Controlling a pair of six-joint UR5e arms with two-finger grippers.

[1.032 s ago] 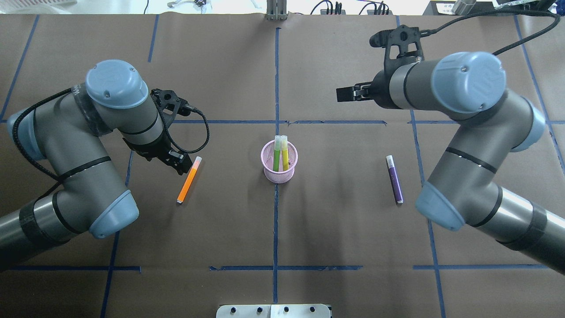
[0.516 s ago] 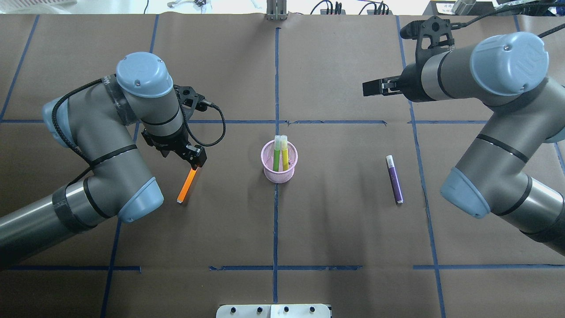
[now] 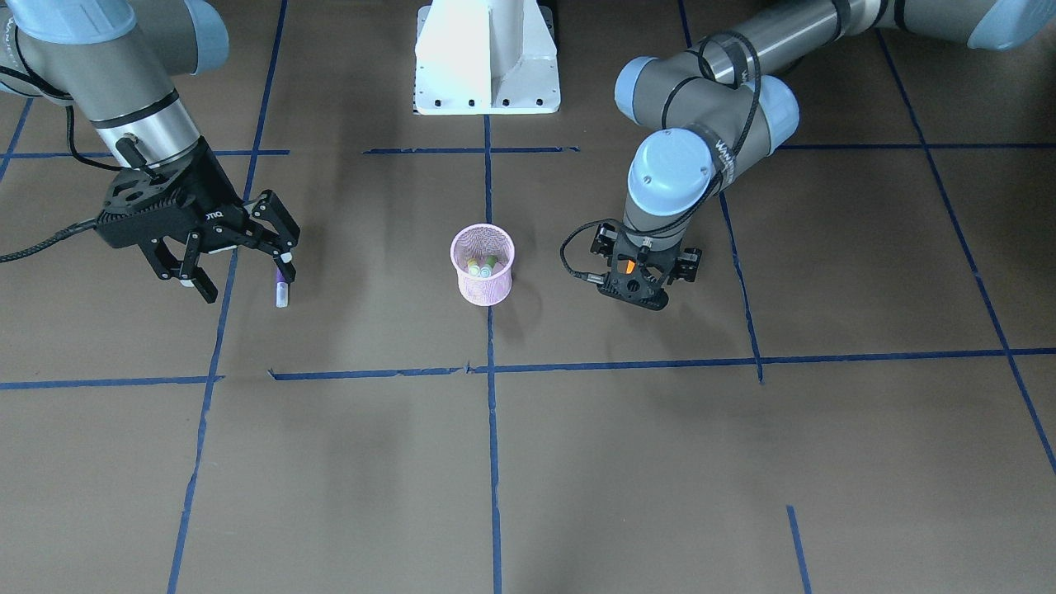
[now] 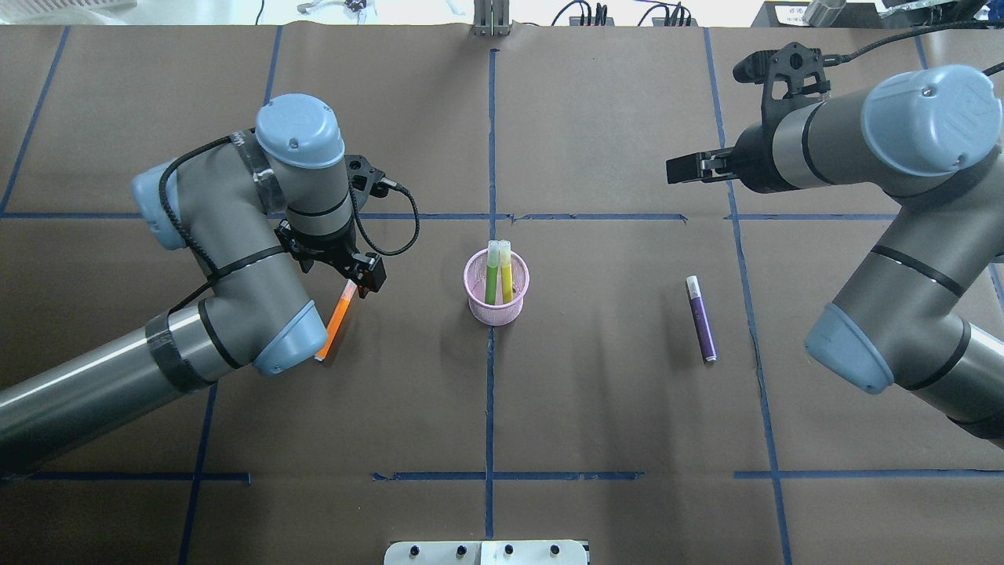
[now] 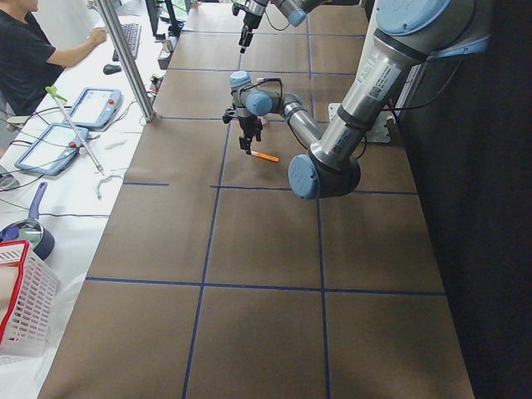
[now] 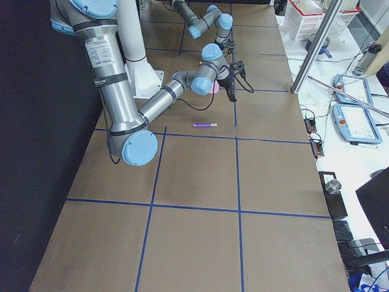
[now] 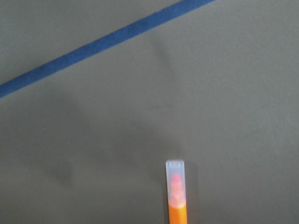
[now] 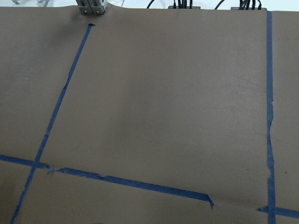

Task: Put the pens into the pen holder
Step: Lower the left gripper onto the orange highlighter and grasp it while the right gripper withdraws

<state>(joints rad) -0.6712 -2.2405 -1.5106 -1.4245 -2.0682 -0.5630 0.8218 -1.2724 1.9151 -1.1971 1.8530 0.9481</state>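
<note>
The orange pen (image 4: 337, 320) lies flat on the bench (image 4: 612, 416) on the robot's left of the pen holder (image 4: 494, 315), apart from it. Its long axis runs on a slant, with the pale cap end pointing away from the robot and in toward the holder, and the tail pointing back toward the robot. The left hand (image 4: 367, 281) hangs over that cap end, wrist pointing down, and is by far the nearer of the two. Its own camera shows the cap low in the frame with the barrel running off the bottom edge. From that I judge the hand sits a little past the cap, so a grasp on the barrel calls for a small shift back along the pen. Its fingers stand wide. The holder stands upright at mid-bench on a blue tape line (image 4: 489, 408), with a green pen (image 4: 491, 284) and a yellow pen (image 4: 507, 284) standing in it, caps up. The purple pen (image 4: 700, 318) lies well off to the holder's right, its axis running nearly straight toward and away from the robot, cap end far. The right hand (image 3: 245, 276), fingers spread wide and holding nothing, hangs beyond that cap end; its camera sees only bare bench and tape.
</note>
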